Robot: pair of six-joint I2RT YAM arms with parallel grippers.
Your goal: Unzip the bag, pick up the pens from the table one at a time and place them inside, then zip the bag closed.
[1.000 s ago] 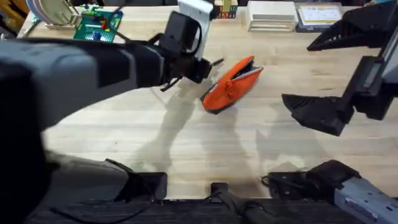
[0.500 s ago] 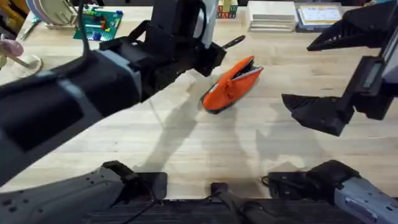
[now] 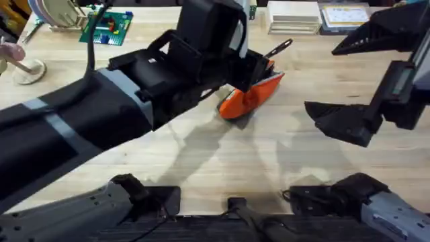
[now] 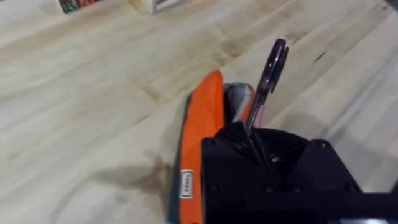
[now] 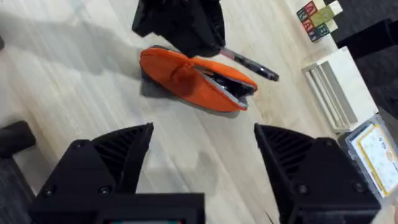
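**Pen arriving over the open bag, drop not yet safe**

Swinging in from about ten o'clock since the earlier frames, the left arm is now carrying the pen (image 3: 277, 49) right over the bag (image 3: 259, 93), where a moment ago it was hanging clear of it. The left claw (image 4: 256, 142) is clamping the pen's lower end, with the barrel sticking out past the pouch toward one o'clock. The bag is lying on the counter (image 3: 201, 154) near the overhead centre, its zip gaping and grey lining showing in the left wrist view.

The risk is judged to be a miss: the pen is sitting at an angle to the slot, so letting go now could leave it bridging the lip or rolling off onto the counter. Pushing down could also squash the soft opening shut or shove the unheld pouch aside. The right claw (image 5: 202, 155) is hanging spread wide and empty at two o'clock, steadying nothing.
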